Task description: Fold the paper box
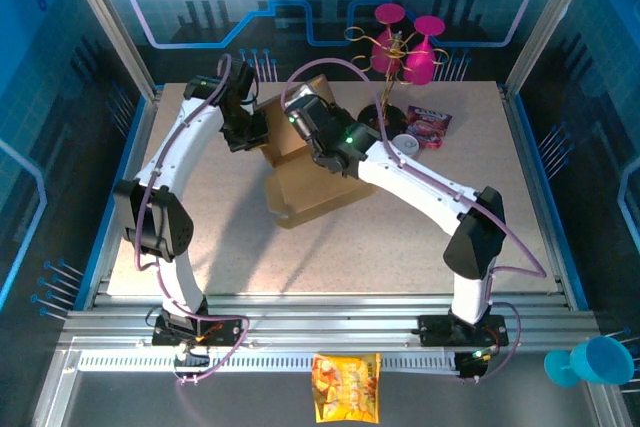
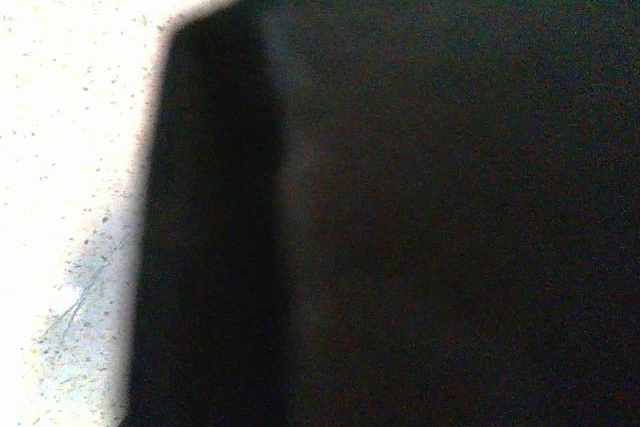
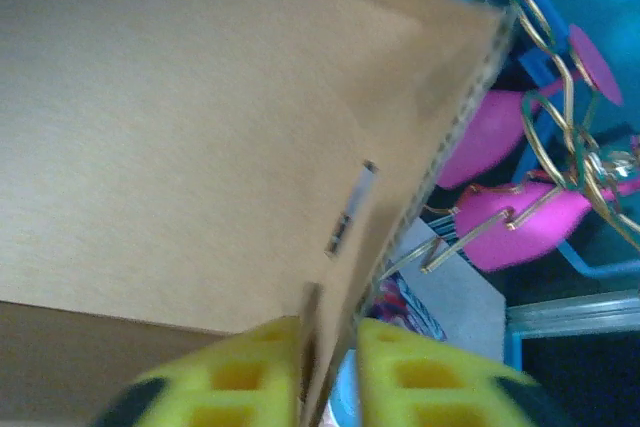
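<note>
Counter (image 1: 400, 247): pale, speckled.

Paper box (image 1: 312, 192): brown corrugated cardboard, just toward 12 o'clock from counter centre. The base lies flat, with one flap raised on its 12 o'clock side.

Left end effector (image 1: 244, 135): at the flap's 9 o'clock edge, closed. Cannot tell whether it pinches the cardboard.

Right end effector (image 1: 298, 107): at the flap's top. Wrist view shows the yellow fingers (image 3: 230, 377) narrowly parted, straddling the flap's corrugated edge.

Gold wire rack (image 1: 385, 52) with pink goblets (image 1: 418, 57): 1 o'clock, far edge.

Yellow-orange snack bag (image 1: 346, 387): 6 o'clock, on the rail, off the counter.

Purple packet (image 1: 431, 127): 3 o'clock of the rack's base.
</note>
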{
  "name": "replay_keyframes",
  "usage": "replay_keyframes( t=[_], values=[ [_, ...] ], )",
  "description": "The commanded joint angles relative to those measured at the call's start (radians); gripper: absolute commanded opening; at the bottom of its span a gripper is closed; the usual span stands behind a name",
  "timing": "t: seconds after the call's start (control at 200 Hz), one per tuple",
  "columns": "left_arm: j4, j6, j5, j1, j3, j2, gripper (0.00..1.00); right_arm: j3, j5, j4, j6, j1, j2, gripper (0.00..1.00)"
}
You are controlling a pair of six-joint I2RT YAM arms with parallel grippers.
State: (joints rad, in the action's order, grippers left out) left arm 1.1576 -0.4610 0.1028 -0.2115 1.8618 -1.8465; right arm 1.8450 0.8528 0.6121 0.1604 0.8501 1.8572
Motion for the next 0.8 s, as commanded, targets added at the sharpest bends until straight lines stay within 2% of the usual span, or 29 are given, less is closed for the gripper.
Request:
replay_keyframes(
  t=[0.0, 0.035, 0.12, 0.21, 0.28, 0.37, 0.49, 0.56, 0.645, 0.705, 0.795],
  values=[
    [-0.032, 0.076, 0.047, -0.005, -0.025, 0.031, 0.0, 0.068, -0.468, 0.139, -0.112, -0.059, -0.077, 0.52],
    [-0.052, 0.092, 0.046, -0.005, -0.036, 0.035, 0.0, 0.07, -0.691, 0.161, -0.153, -0.11, -0.101, 0.57],
    [-0.101, 0.118, 0.063, 0.0, -0.065, 0.039, 0.0, 0.036, -1.078, 0.135, -0.261, -0.211, -0.166, 0.62],
    [-0.121, 0.153, 0.086, 0.005, -0.053, 0.023, 0.0, -0.007, -1.373, 0.056, -0.368, -0.29, -0.245, 0.65],
    [-0.116, 0.181, 0.102, 0.005, -0.024, 0.001, 0.0, -0.032, -1.515, -0.021, -0.457, -0.345, -0.295, 0.67],
    [-0.109, 0.208, 0.122, 0.006, 0.007, -0.021, 0.0, -0.098, -1.572, -0.134, -0.556, -0.426, -0.365, 0.67],
    [-0.105, 0.229, 0.146, 0.006, 0.026, -0.037, 0.0, -0.242, -1.595, -0.311, -0.716, -0.601, -0.44, 0.65],
    [-0.103, 0.243, 0.162, 0.006, 0.028, -0.039, 0.0, -0.288, -1.533, -0.306, -0.734, -0.688, -0.457, 0.6],
    [-0.104, 0.265, 0.189, 0.007, 0.027, -0.036, 0.0, -0.341, -1.548, -0.355, -0.766, -0.78, -0.458, 0.49],
    [-0.105, 0.279, 0.206, 0.006, 0.025, -0.033, 0.0, -0.363, -1.583, -0.381, -0.767, -0.824, -0.435, 0.43],
    [-0.107, 0.295, 0.231, 0.006, 0.022, -0.032, 0.0, -0.383, -1.673, -0.424, -0.744, -0.844, -0.383, 0.41]
  ],
)
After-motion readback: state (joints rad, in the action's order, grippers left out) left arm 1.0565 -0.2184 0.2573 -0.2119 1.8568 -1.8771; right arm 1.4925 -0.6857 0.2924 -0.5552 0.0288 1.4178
